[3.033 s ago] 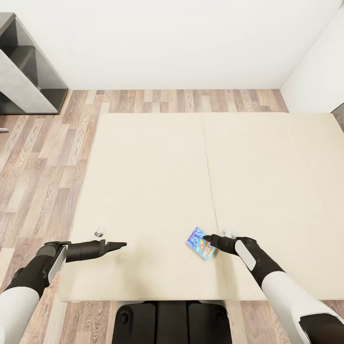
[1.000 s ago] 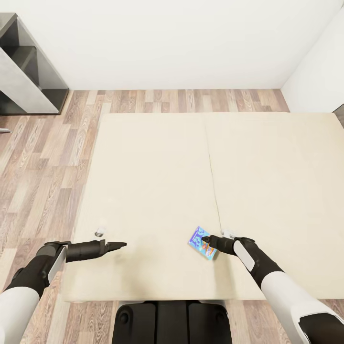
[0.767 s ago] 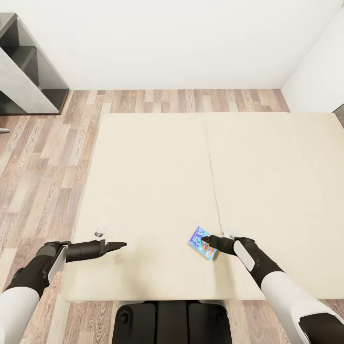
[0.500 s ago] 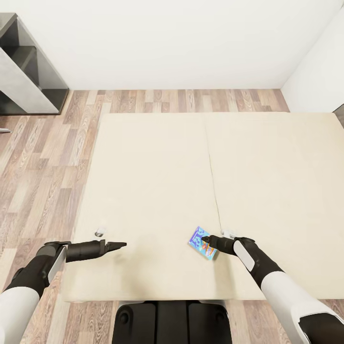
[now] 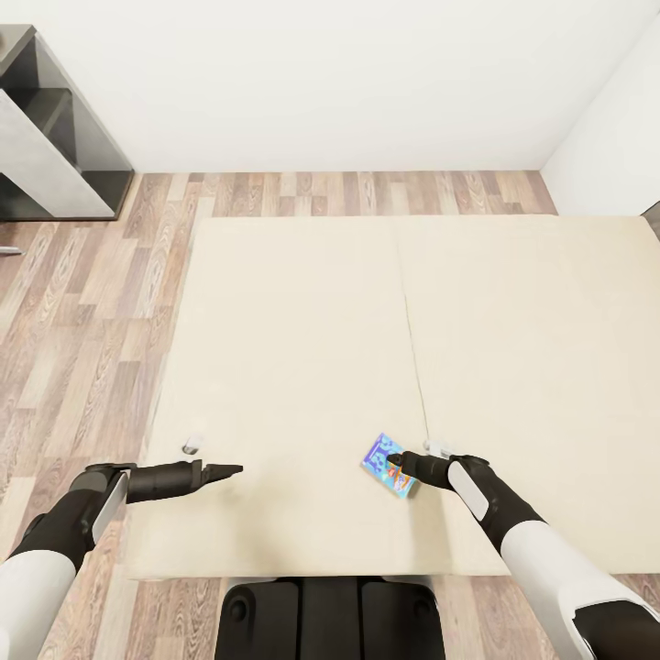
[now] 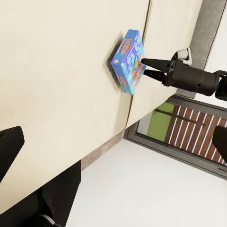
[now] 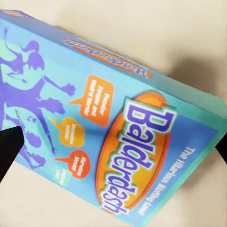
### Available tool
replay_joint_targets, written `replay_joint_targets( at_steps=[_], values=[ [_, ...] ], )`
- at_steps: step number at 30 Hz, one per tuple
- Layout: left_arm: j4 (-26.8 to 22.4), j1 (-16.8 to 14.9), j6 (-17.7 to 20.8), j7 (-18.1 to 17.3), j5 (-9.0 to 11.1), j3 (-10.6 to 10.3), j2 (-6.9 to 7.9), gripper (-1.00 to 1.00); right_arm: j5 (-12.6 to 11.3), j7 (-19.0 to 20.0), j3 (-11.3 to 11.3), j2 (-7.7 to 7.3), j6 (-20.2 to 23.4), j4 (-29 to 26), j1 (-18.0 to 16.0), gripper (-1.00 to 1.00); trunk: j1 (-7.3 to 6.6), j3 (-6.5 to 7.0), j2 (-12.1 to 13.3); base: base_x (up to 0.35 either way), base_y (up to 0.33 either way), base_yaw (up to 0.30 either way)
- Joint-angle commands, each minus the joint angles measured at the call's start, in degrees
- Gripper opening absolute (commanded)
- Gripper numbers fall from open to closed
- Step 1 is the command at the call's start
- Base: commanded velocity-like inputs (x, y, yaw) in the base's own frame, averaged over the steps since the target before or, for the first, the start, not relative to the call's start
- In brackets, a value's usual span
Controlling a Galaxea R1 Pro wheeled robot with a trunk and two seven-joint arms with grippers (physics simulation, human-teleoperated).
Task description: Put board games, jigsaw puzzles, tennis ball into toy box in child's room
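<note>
A blue board game [image 5: 383, 466] with "Balderdash" on its lid [image 7: 118, 132] is near the front edge of the cream bed [image 5: 293, 348]. My right gripper [image 5: 394, 457] is open at the box, and the box sits tilted off the bed top in the left wrist view [image 6: 127, 61]. Dark fingertips [image 7: 9, 146] flank the lid in the right wrist view. My left gripper [image 5: 236, 469] hovers open over the bed's front left part, holding nothing, and its fingertips [image 6: 9, 149] stand far apart. The table and the toy box are out of view.
A grey and black shelf unit [image 5: 46, 137] stands at the far left against the white wall. Brown wood-plank floor [image 5: 82, 302] runs along the bed's left and far sides. My dark base [image 5: 330, 614] is against the bed's front edge.
The whole view has shifted a little, so the bed sits slightly further right in the picture. Both arms keep their pose and the blue box stays at the right gripper.
</note>
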Motion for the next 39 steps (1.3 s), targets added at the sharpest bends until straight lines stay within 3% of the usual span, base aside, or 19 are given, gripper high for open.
replay_joint_targets(
  at_steps=[1, 39],
  values=[
    [0.00, -0.02, 0.50, -0.09, 0.16, 0.00, 0.01, 1.00, 0.00, 0.08, 0.25, -0.06, 0.16, -0.05, -0.02, 1.00, 0.03, -0.06, -0.09, 0.000, 0.005, 0.000],
    [0.00, -0.02, 0.58, -0.17, 0.16, 0.00, 0.01, 1.00, 0.02, -0.01, 0.25, 0.02, 0.16, -0.05, -0.02, 1.00, 0.03, -0.06, -0.09, 0.000, 0.026, 0.000]
  ],
)
